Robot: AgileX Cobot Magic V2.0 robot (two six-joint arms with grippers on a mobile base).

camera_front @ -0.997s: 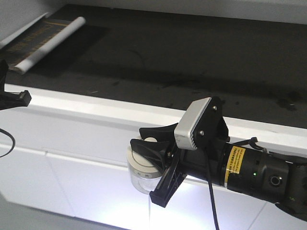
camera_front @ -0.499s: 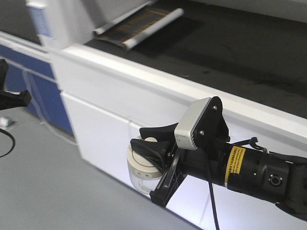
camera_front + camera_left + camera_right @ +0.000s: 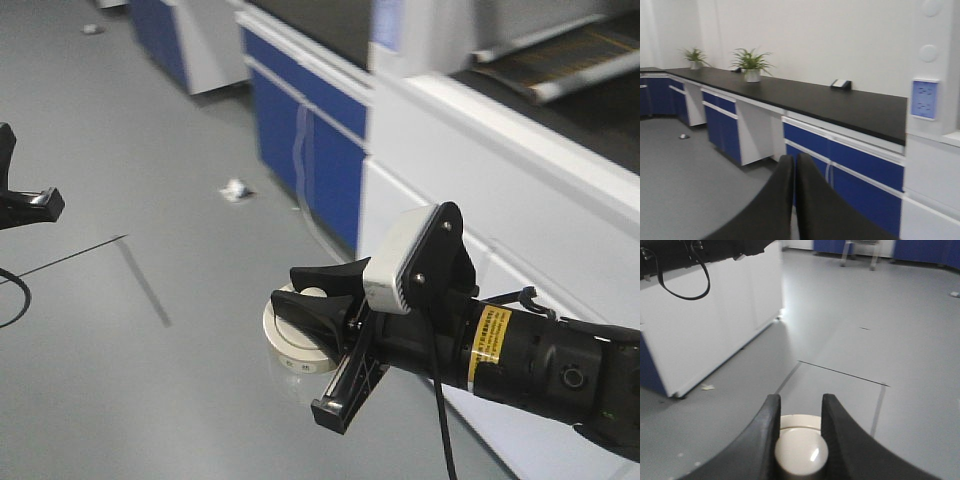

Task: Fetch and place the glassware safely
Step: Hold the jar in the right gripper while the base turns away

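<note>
The glassware is a small clear jar with a cream-white lid (image 3: pixel 288 342) and a round knob (image 3: pixel 801 452). It hangs in the air over the grey floor. My right gripper (image 3: pixel 287 285) is shut on that knob, one black finger on each side, as the right wrist view (image 3: pixel 801 402) shows. The jar's glass body is faint below the lid and mostly hidden by the gripper. My left gripper (image 3: pixel 795 159) is shut with nothing between its fingers. It sits at the left edge of the front view (image 3: pixel 30 205), far from the jar.
A white bench with a dark top (image 3: pixel 520 140) runs along the right, and blue cabinets (image 3: pixel 320 130) stand behind it. Rolled paper (image 3: pixel 560 70) lies on the bench. A crumpled scrap (image 3: pixel 235 188) lies on the grey floor. A long black counter with potted plants (image 3: pixel 751 64) lines the wall.
The whole view has swung: the white bench was right behind the jar and now stands off to the right, with open floor under the jar. Both grippers keep their pose and grip.
</note>
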